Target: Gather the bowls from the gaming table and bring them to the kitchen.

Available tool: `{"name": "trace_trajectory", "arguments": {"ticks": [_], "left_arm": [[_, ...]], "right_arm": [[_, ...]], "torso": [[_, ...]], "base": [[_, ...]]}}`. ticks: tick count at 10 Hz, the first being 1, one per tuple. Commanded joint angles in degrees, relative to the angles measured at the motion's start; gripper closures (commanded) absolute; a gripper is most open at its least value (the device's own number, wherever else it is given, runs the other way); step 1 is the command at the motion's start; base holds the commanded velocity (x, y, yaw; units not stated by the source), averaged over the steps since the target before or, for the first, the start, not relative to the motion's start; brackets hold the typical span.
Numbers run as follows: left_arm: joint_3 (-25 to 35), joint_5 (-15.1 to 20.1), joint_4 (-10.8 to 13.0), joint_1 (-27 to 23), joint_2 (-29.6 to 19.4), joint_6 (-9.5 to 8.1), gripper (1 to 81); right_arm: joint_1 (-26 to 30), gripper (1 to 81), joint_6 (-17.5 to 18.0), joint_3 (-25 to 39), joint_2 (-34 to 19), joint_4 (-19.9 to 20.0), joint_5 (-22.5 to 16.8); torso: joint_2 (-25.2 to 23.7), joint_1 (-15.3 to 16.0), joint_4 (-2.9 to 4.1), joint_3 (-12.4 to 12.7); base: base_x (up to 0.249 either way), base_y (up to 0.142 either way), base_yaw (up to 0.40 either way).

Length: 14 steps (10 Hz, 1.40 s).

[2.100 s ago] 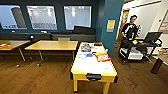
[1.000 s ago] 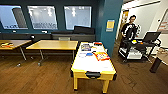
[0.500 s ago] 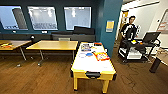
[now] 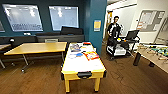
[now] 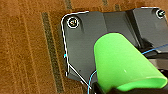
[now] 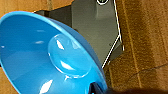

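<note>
A bright blue bowl [image 6: 50, 57] — light, rigid, glossy and likely slippery, best pinched at its rim — rides in the right gripper's clamp above wooden floor, the yellow-rimmed gaming table [image 4: 83, 65] ahead; the left gripper grips a green cup [image 5: 122, 62].

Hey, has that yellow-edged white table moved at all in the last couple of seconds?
No. The table stays put beside the tan wooden table and in front of the teal pillar; their spacing looks unchanged.
</note>
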Motion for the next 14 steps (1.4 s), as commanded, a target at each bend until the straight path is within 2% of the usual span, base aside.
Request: {"name": "trace_trajectory", "arguments": {"ticks": [1, 14], "left_arm": [[-0.2, 3.1, -0.4, -2.1, -0.6, -0.34, 81.1], [-1.8, 2.9, 1.4, -2.2, 0.9, 0.36, 81.1]], "right_arm": [[2.2, 81.1, -0.2, 0.1, -0.8, -0.5, -2.6], [1.6, 81.1, -0.2, -1.0, 0.7, -0.5, -2.6]], "torso": [[0.0, 0.0, 0.0, 0.0], [0.0, 0.0, 0.0, 0.0]], "base": [[0.0, 0.0, -0.396], [0.0, 0.0, -0.396]]}}
